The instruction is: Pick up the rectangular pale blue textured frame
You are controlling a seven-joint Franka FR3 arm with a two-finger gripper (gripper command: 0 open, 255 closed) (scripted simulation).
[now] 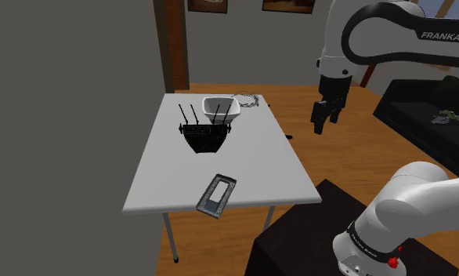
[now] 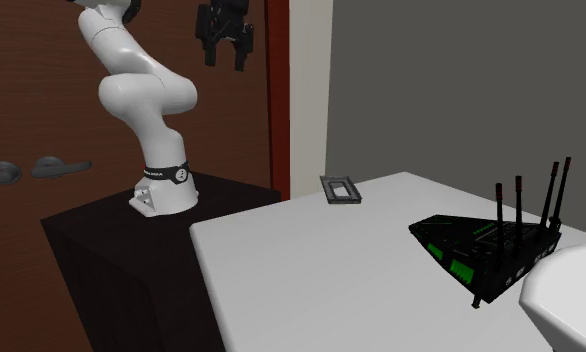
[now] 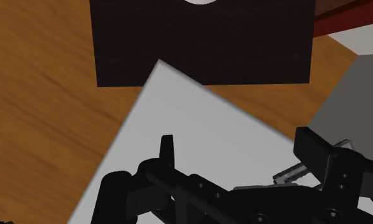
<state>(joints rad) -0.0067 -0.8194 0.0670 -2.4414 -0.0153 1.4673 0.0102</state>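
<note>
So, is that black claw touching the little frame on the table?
Apart. In the shoulder view the gripper hangs in the air beside the table, while the frame lies flat on it, with clear space between them.

**Room notes — wood floor, grey wall, one table**

Floor: warm brown wood floor (image 1: 298, 102), its grain plain in the wrist view.

Walls: a flat grey wall (image 1: 63, 78) takes the shoulder view's left. Next to it stands a reddish-brown wooden post (image 1: 173, 39). Two dark framed pictures (image 1: 287, 4) hang high on the far side, cut by the top edge. In the second exterior view a brown door sits at the left, then the post, a pale strip of wall (image 2: 309, 90), and grey wall beyond.

Furniture: a white-topped table (image 1: 243, 168) on thin pale legs, just beside the grey wall. A dark sofa (image 1: 424, 118) lies at the shoulder view's right.

Light: flat, rather dim — even throughout.
</note>
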